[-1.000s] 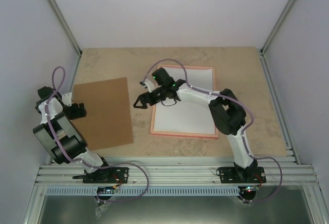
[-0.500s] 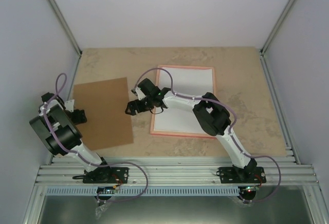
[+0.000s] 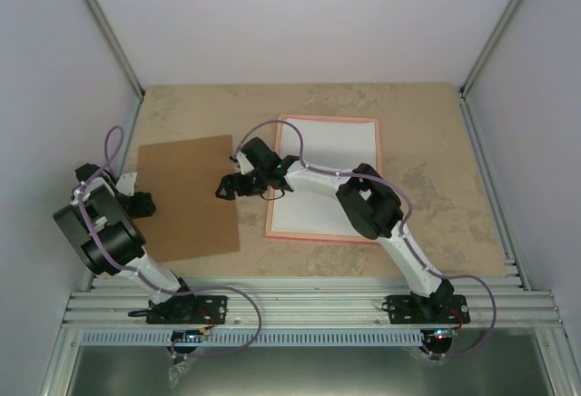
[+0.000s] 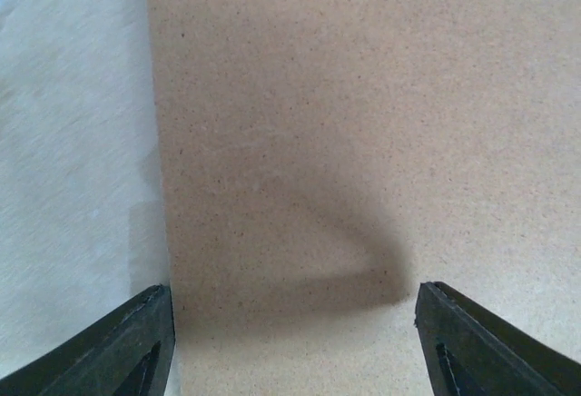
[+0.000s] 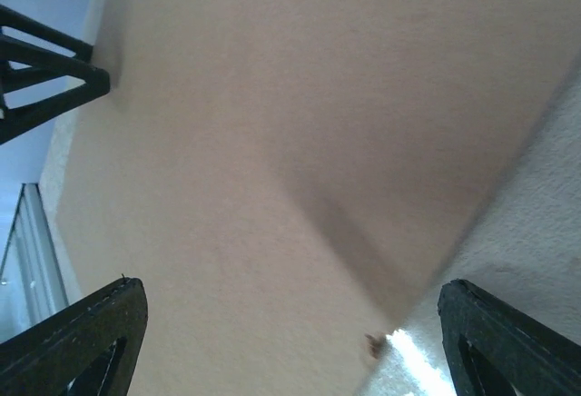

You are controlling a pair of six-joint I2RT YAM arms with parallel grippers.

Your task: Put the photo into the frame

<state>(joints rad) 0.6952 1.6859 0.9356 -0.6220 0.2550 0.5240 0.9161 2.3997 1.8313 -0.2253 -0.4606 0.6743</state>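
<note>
Twin white arms wearing black joints
The left arm (image 3: 95, 232) and right arm (image 3: 368, 205) are trailing looped purple cables (image 3: 269, 124), while the left gripper (image 4: 292, 287) and right gripper (image 5: 290, 282) are showing black wedge-shaped fingers (image 4: 118, 351).

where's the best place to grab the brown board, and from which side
Take the board by its left edge, coming from the left, where the left gripper hovers. It lies flat and thin on the table, so only an edge offers a pinch, probably with one finger slid under. The right gripper sits over the opposite edge.
</note>
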